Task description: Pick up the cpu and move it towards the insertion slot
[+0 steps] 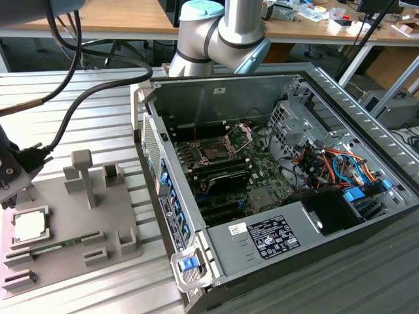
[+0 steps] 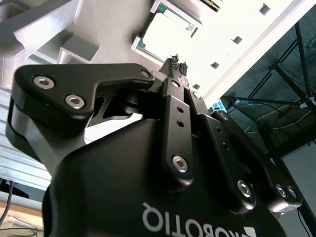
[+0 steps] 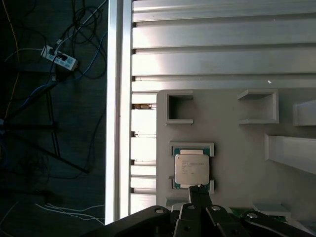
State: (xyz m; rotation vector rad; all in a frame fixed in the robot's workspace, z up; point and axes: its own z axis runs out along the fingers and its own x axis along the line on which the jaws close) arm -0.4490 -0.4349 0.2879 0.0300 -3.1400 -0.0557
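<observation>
With the black two-finger gripper (image 2: pixel 178 65) hanging just above the grey plastic tray (image 3: pixel 237 158), this looks like the very start of the pick; its fingertips (image 2: pixel 175 64) sit pressed together with nothing between them, clenched on air. Right past those tips lies the cpu (image 3: pixel 192 169), a small flat square chip with a silvery-white top and a thin green rim; it's seated in the tray's square recess, untouched and not yet lifted, and both wrist views put it just beyond the fingers.

Out in the exterior view, the cpu (image 1: pixel 29 226) sits on the tray (image 1: pixel 111 216), with a long thin green memory stick (image 1: pixel 59 245) at about four o'clock from it. Way off at two o'clock, well apart, stands the open grey metal computer case (image 1: pixel 196 98); inside it is the insertion slot (image 1: pixel 216 150), a dark square socket in a shiny frame, its silver retaining plate (image 1: pixel 241 135) tipped up.

My read: approach step, nothing grasped. The grasp would call for the fingers parting enough to straddle the chip's opposite edges, square to it; then a clean carry over the case wall.
</observation>
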